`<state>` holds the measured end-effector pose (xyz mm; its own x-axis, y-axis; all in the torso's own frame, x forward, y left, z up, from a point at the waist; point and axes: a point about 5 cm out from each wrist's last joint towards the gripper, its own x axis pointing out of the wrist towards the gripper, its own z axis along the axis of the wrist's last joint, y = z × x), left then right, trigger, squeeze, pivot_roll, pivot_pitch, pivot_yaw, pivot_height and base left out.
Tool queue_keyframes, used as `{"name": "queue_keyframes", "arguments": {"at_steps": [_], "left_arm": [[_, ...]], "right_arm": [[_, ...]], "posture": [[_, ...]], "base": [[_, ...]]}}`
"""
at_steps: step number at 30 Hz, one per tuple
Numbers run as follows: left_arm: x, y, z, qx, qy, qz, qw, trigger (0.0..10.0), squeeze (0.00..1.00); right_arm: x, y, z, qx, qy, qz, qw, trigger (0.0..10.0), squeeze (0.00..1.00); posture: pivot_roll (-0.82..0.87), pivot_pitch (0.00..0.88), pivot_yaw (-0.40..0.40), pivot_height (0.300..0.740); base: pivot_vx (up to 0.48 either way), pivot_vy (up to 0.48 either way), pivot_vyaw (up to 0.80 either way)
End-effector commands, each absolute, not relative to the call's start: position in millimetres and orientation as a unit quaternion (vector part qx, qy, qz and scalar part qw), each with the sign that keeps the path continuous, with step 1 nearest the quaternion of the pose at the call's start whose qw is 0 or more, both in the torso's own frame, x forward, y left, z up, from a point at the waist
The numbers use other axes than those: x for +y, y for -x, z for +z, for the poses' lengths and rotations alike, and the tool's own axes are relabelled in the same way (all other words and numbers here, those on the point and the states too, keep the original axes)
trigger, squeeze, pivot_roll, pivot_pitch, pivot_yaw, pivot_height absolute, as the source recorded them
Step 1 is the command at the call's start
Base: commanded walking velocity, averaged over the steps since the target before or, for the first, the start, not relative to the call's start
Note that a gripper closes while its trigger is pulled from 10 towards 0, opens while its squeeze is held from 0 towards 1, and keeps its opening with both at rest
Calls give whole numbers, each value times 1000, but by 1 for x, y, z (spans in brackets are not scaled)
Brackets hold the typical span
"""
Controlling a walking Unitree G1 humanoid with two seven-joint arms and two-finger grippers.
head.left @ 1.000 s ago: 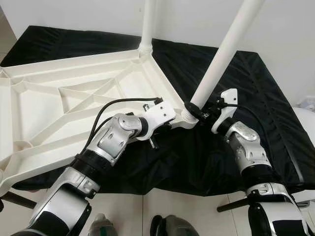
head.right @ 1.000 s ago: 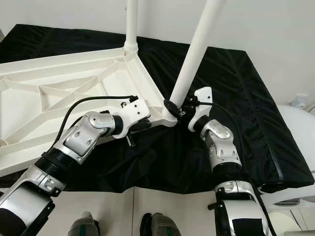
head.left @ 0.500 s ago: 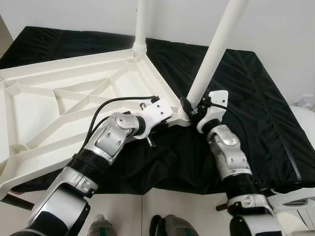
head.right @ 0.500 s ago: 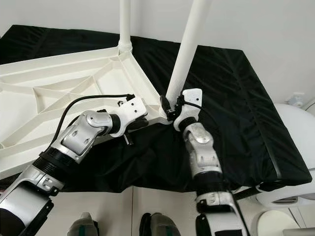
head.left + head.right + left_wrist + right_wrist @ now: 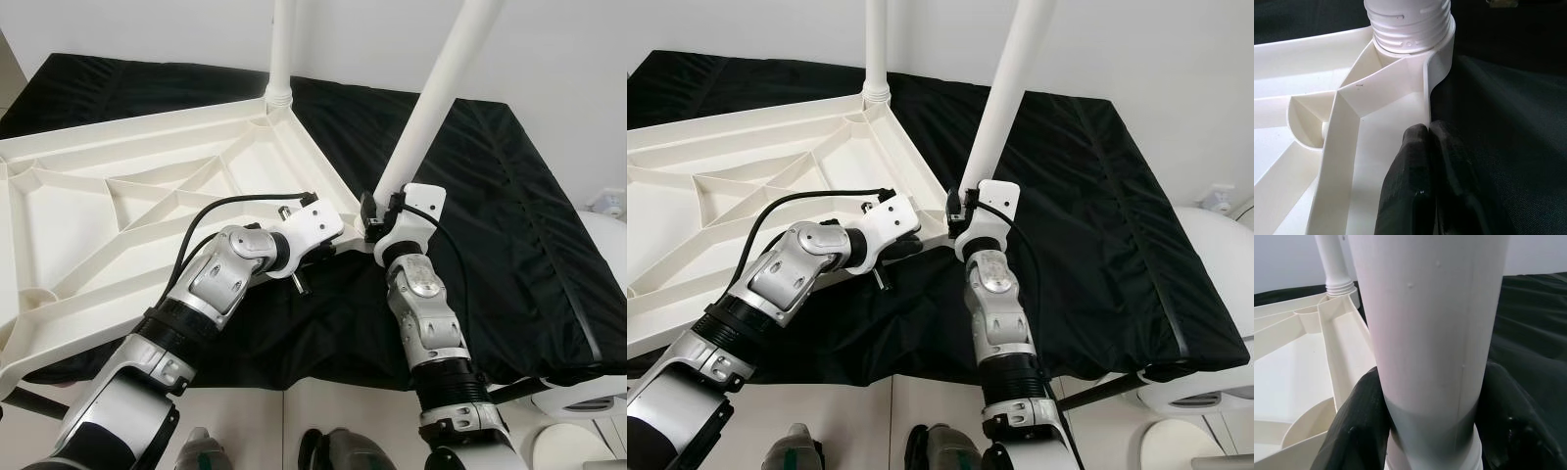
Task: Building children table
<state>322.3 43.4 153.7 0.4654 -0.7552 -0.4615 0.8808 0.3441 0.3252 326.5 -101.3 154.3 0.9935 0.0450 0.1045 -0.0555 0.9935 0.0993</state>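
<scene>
A white plastic table top (image 5: 118,206) lies upside down on a black cloth. A far leg (image 5: 282,49) stands in its back corner. A near leg (image 5: 436,98) rises, tilted to the right, from the corner socket closest to me. My left gripper (image 5: 1428,134) is shut on the table top's rim (image 5: 1426,88), just short of the leg's threaded base (image 5: 1410,24). My right gripper (image 5: 1432,416) is shut on the near leg low down, one black finger (image 5: 1364,421) on each side, right above the socket (image 5: 377,211).
The black cloth (image 5: 509,196) covers a raised surface that ends at a front edge close to my body. A white rounded object (image 5: 588,392) sits at the right. Dark rods (image 5: 509,389) stick out below the cloth. My feet (image 5: 343,455) stand on pale floor tiles.
My right forearm has swung leftward around the near leg while the gripper stays at its base. The left gripper keeps its hold on the rim. The camera shifted slightly.
</scene>
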Motion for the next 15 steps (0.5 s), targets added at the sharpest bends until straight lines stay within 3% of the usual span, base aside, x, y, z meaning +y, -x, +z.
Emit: {"name": "queue_keyframes", "arguments": {"at_steps": [1, 4, 5, 12, 13, 14, 15], "left_arm": [[28, -311, 149, 117, -264, -547, 785, 10000, 0], [28, -312, 149, 117, -264, -546, 786, 10000, 0], [29, -312, 149, 117, -264, -546, 786, 10000, 0], [29, -312, 149, 117, -264, -545, 787, 10000, 0], [29, -312, 149, 117, -264, -545, 787, 10000, 0], [29, -312, 149, 117, -264, -545, 787, 10000, 0], [29, -312, 149, 117, -264, -545, 787, 10000, 0]], "right_arm": [[-82, -323, 154, -42, -56, 59, 996, 10000, 0], [-83, -323, 153, -38, -58, 60, 996, 10000, 0], [-86, -323, 152, -38, -59, 57, 996, 10000, 1000], [-95, -323, 151, -40, -58, 53, 996, 10000, 1000], [-99, -323, 151, -42, -52, 59, 996, 10000, 690], [-99, -323, 151, -42, -52, 59, 996, 10000, 690], [-103, -324, 151, -44, -52, 63, 996, 10000, 0]], "posture": [[57, 39, -98, 740], [57, 39, -98, 740], [57, 38, -98, 740], [57, 36, -97, 740], [56, 35, -96, 740], [56, 35, -96, 740], [54, 35, -95, 740]], "base": [[0, 0, 0], [0, 0, 0], [0, 0, 0], [0, 0, 0], [0, 0, 0], [0, 0, 0], [0, 0, 0]]}}
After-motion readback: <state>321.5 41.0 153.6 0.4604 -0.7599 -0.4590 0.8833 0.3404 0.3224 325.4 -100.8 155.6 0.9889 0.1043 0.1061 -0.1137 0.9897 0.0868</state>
